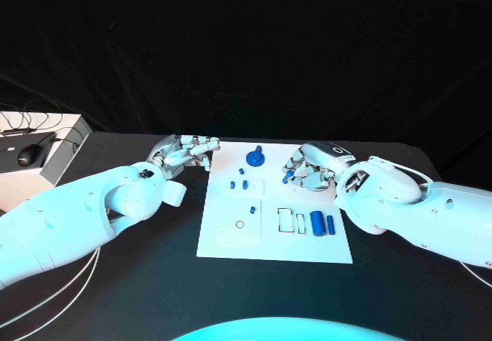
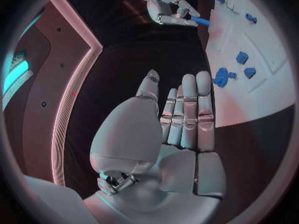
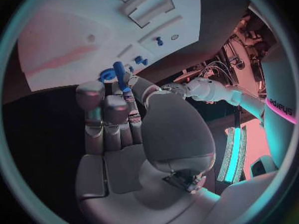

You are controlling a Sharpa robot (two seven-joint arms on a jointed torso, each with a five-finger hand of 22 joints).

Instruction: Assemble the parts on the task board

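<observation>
The white task board [image 1: 232, 241] lies in the middle of the black table. My right hand [image 1: 310, 169] hovers over the board's far right part and pinches a short blue rod [image 1: 291, 171], also seen as the rod [image 3: 119, 73] between its fingertips. My left hand [image 1: 187, 155] hangs at the board's far left corner, fingers stretched out, holding nothing. A round blue part with a knob [image 1: 257, 155] stands at the board's far edge between the hands. Small blue pegs [image 1: 238, 185] sit near the middle, and two blue cylinders [image 1: 324, 223] lie at the right beside white frames [image 1: 287, 220].
A white box [image 1: 53, 142] with a black mouse [image 1: 30, 154] and cables stands at the table's far left. Bare black table surrounds the board. In the left wrist view the board [image 2: 274, 94] carries the round blue part [image 2: 221, 77] just past my fingertips.
</observation>
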